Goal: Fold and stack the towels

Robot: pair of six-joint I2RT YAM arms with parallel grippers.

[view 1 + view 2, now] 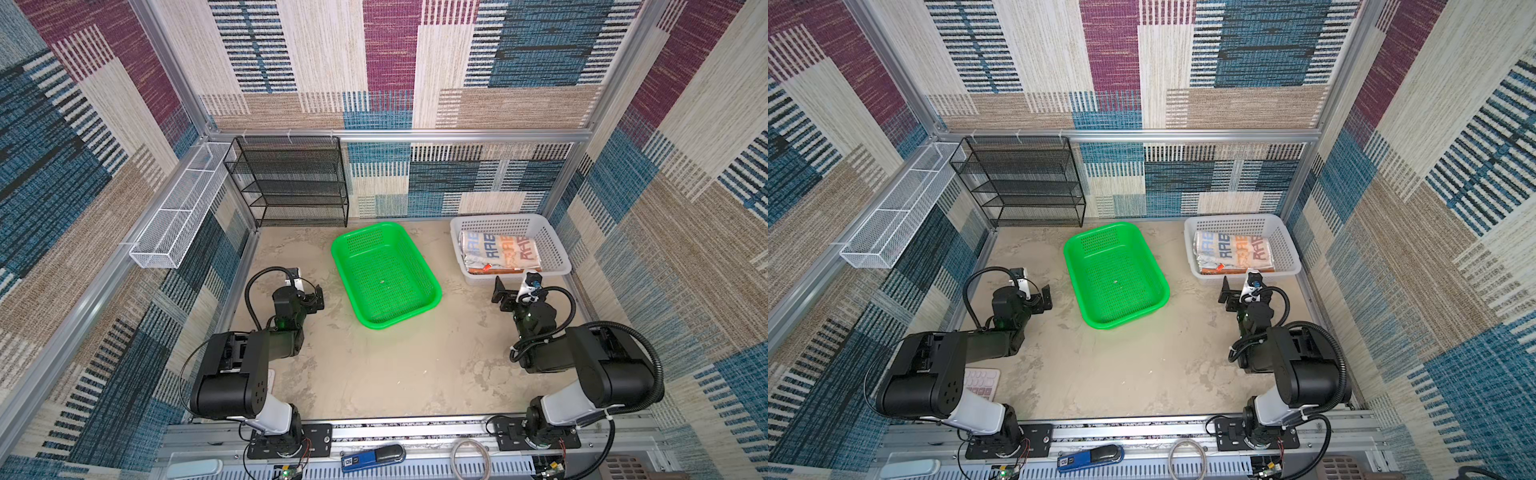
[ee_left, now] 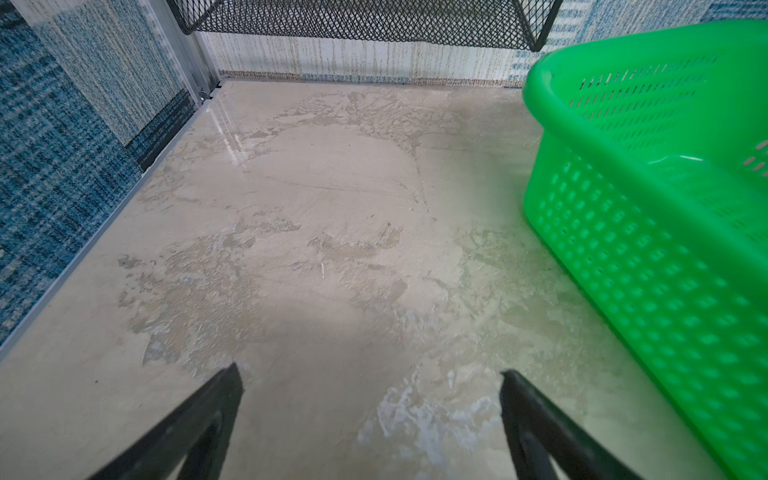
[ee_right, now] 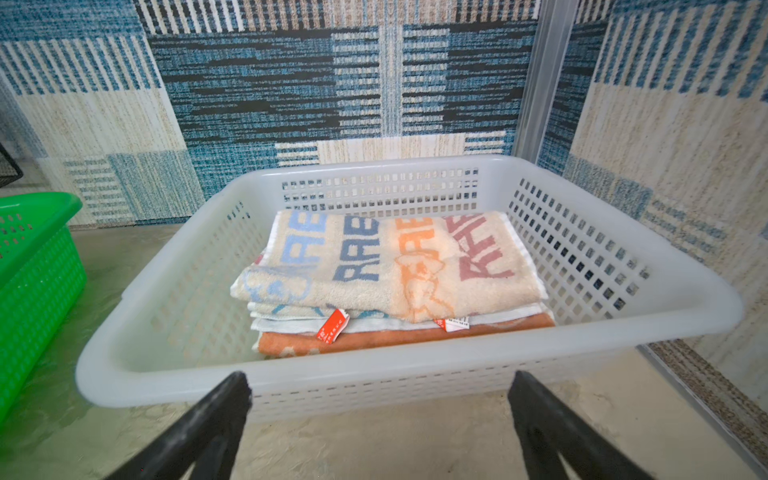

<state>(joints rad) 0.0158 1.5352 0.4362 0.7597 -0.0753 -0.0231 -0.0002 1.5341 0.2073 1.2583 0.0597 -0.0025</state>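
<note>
The towels lie folded in a stack inside a white basket at the back right. On top is a whitish towel with blue, orange and red lettering. A pale layer shows under it, and an orange towel is at the bottom. My right gripper hovers just in front of the basket's near wall, open and empty. My left gripper is open over bare tabletop, left of the green basket, holding nothing.
An empty green basket sits slanted in the back middle. A black mesh shelf stands at the back left, with a white wire tray on the left wall. A pinkish keypad lies under the left arm.
</note>
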